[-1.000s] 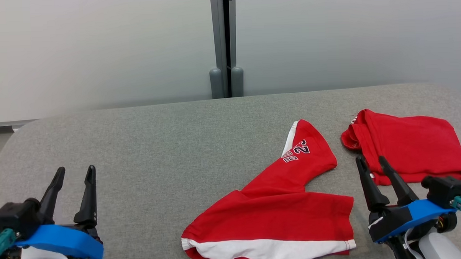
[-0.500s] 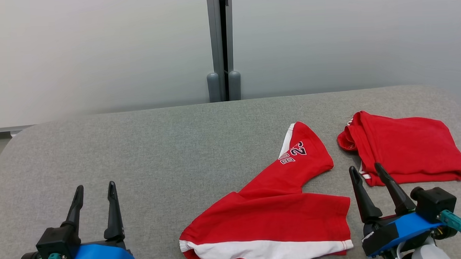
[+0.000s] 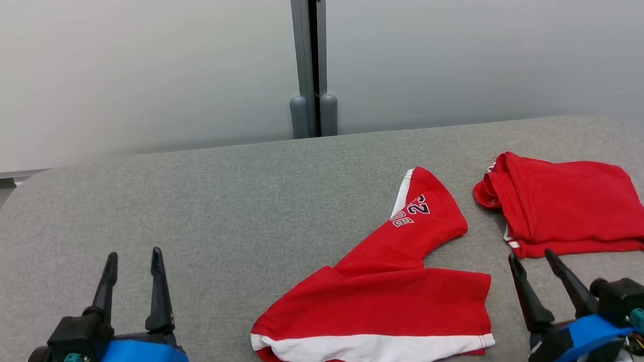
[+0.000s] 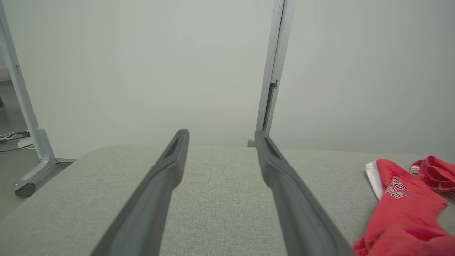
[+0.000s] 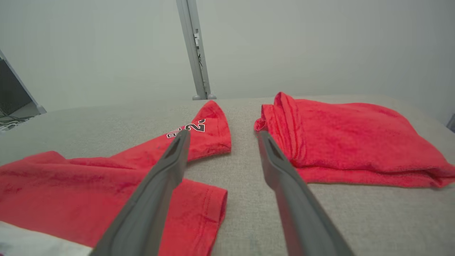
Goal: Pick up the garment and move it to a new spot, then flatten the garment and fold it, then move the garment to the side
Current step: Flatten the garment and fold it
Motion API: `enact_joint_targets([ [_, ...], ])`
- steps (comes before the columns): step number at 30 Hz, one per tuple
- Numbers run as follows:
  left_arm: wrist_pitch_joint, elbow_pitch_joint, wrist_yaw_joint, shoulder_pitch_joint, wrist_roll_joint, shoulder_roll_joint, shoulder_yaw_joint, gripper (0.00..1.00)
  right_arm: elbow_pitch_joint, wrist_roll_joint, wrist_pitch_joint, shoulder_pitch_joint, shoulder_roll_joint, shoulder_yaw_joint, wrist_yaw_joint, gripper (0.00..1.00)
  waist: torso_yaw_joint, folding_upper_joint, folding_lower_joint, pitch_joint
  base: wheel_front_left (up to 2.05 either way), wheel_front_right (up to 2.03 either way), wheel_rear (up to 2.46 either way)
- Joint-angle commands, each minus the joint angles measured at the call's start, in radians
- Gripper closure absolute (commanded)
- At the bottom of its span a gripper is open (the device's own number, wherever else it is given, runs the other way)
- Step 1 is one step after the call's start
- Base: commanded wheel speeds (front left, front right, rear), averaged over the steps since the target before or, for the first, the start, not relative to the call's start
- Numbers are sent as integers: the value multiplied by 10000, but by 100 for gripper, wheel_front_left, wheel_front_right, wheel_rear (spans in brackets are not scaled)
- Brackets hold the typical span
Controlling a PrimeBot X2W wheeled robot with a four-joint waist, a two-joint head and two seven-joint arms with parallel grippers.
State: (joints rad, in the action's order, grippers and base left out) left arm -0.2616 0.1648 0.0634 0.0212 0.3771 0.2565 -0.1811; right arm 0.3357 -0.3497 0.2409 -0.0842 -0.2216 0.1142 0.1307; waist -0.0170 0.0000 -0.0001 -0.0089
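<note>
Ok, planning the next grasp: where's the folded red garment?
Head view: folded garment lies far right on the table, just beyond the right claw, beside the unfolded garment.

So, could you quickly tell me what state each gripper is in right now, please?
Left gripper: open, holding nothing.
Right gripper: open, holding nothing.

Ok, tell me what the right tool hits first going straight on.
Likely the near left corner of the folded red garment; the right tool points along the gap beside the red shorts, but height is unclear.
</note>
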Motion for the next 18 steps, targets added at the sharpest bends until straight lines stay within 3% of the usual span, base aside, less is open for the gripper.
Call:
enact_joint_targets([
  [1, -44, 18, -147, -158, 43, 11, -10, 0, 5, 8, -171, 235, -171, 44, 1, 0, 12, 0, 1, 34, 0, 0, 0],
  [5, 385, 101, -750, -229, 256, 256, -269, 0, -114, -526, -1062, 754, -683, 680, 1, 0, -5, 0, 1, 264, 0, 0, 0],
  [10, 2014, 92, -1406, -415, 758, 522, -901, 0, -118, -1577, -2095, 957, -1053, 1676, 1, 0, -77, 0, 1, 528, 0, 0, 0],
  [18, 4385, -395, -1790, -615, 1783, 996, -1687, 0, 301, -2487, -2605, 517, -1175, 2786, 1, 0, -65, 0, 1, 698, 0, 0, 0],
])
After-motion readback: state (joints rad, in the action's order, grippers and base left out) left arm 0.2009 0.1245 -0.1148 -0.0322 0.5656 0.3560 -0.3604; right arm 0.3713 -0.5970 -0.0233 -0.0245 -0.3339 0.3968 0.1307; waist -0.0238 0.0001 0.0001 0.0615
